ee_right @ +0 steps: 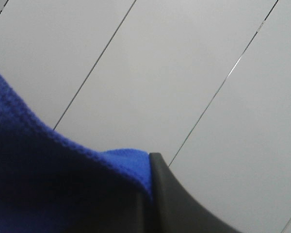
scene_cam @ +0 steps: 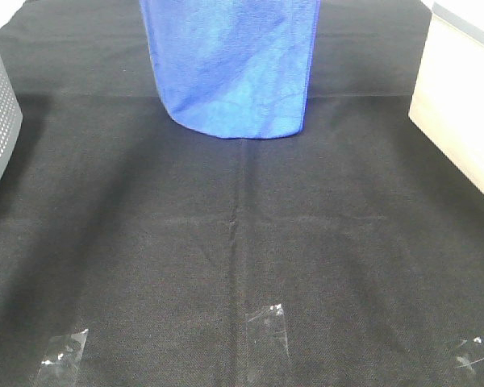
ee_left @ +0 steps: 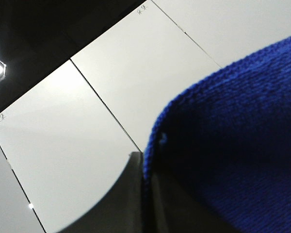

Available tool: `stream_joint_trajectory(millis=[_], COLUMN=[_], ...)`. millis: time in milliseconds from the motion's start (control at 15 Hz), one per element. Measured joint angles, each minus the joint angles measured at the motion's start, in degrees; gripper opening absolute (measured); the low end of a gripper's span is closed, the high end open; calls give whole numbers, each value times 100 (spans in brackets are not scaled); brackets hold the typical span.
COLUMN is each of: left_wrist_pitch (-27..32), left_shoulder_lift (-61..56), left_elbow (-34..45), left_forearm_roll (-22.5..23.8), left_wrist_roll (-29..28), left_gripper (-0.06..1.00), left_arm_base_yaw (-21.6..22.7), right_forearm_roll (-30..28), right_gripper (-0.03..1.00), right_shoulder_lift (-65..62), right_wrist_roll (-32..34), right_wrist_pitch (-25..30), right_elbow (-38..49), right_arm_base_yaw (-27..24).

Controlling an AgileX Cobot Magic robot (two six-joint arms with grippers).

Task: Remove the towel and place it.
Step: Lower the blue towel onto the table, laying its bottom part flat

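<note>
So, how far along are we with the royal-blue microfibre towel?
Done: the rectangular royal-blue microfibre towel hangs lifted over the black table covering. In hand: the left gripper and the right gripper are each shut on its edge, per the wrist views. Left: setting it down; it is not yet placed.

- The towel (scene_cam: 230, 64) is a bright royal-blue cloth with a fine, slightly fuzzy weave and a few faint creases.
- In the high view it sits at 12 o'clock, in the middle of the far side, and runs off the top of the frame.
- It hangs as a wide sheet, bowed (almost like half a tube), with its rounded bottom hem toward 6 o'clock.
- Whether that hem touches down or hangs free cannot be told.
- Both wrist views show a stitched, ribbed edge, dark in shadow.
</note>
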Motion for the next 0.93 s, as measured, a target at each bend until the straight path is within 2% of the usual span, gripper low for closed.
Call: stream_joint_trajectory(millis=[267,533,733,800,933], left_wrist_pitch=[183,773,1868,2435,4016], left_shoulder_lift=[-6,-126,-292,-338,-504], left_elbow=[0,0,-11,-11,-11], left_forearm_roll=[0,0,0,0,-34], left_wrist_roll=[0,0,0,0,0], left_gripper=[0,0,0,0,0], left_arm_base_yaw=[0,0,0,-11,-23], right_forearm_roll=[23,46,372,590,1226], right_gripper=[1,1,1,1,1], right_shoulder_lift=[-11,-115,-218,-264,-395], right_wrist_roll=[160,665,957,957,871], right_wrist_pitch=[57,556,1432,1942,2945], right_elbow=[0,0,0,0,0], right_arm_base_yaw=[0,0,0,0,0])
